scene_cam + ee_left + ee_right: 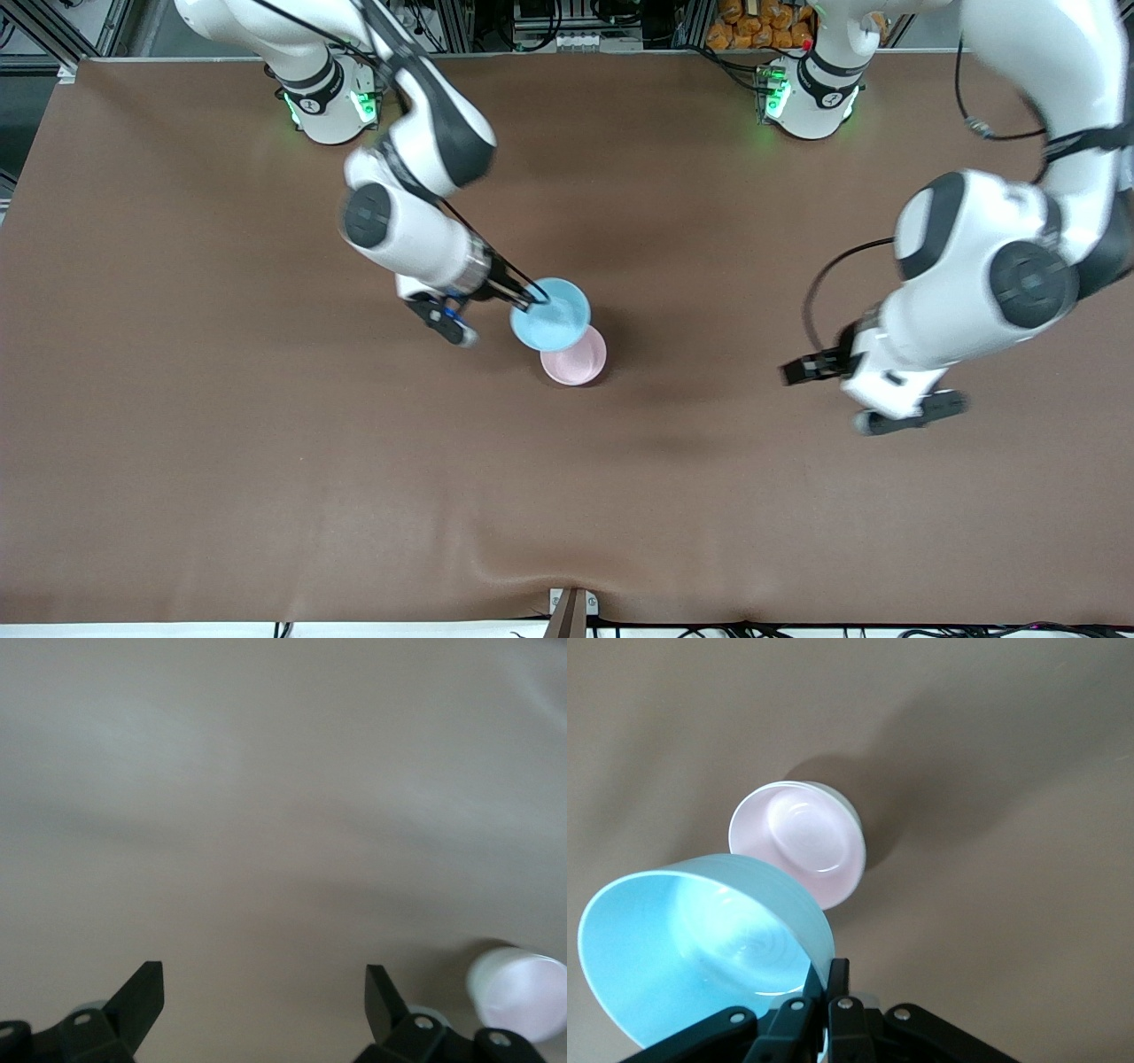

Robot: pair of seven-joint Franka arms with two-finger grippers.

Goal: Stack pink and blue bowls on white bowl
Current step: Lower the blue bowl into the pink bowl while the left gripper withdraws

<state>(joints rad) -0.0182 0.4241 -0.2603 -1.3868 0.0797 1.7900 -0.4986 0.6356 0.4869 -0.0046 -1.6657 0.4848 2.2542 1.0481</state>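
Right tool [530, 304] clamped on rim of light, rigid, slick blue bowl [551, 314], held over pink bowl [574, 356] nested in white bowl [852, 815] mid-desk [266, 461]; rim pinch suits it; left tool [264, 997] waits apart, fingers spread.

Two glossy white robot arms with rounded dark grey joint caps; black cables loop alongside each. Green indicator lights glow on both white cylindrical bases. The right tool [532, 302] and left tool [264, 1010] have black angular fingers with small silver screws.
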